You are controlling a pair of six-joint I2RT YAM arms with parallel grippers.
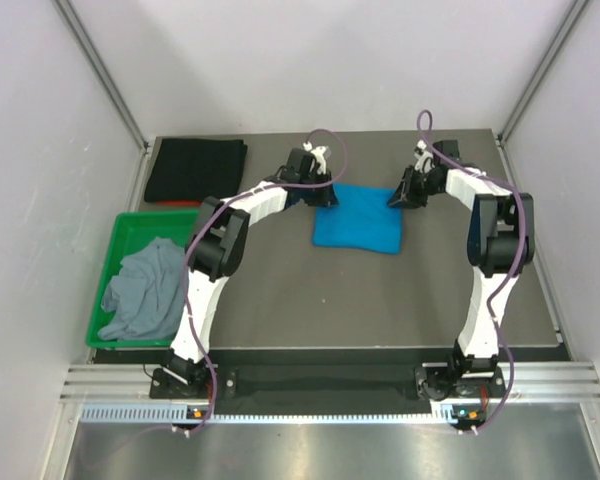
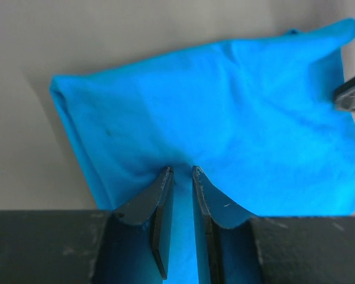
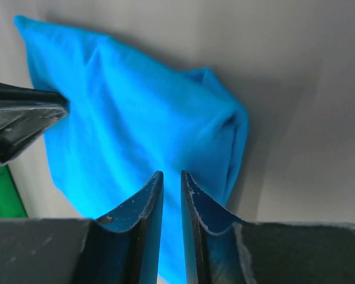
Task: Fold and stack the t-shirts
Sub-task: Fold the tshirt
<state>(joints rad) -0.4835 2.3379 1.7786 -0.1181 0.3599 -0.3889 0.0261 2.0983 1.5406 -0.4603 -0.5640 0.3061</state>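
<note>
On the table (image 1: 430,300); blue t-shirt (image 1: 358,228); left gripper (image 2: 182,170) pinches it; right gripper (image 3: 171,173) above

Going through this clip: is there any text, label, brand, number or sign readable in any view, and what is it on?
None: no readable text in any view.
The blue t-shirt, black t-shirt, grey t-shirt and green bin show no print or label.
The fine marks along the near rail strip are too small to read.
</note>
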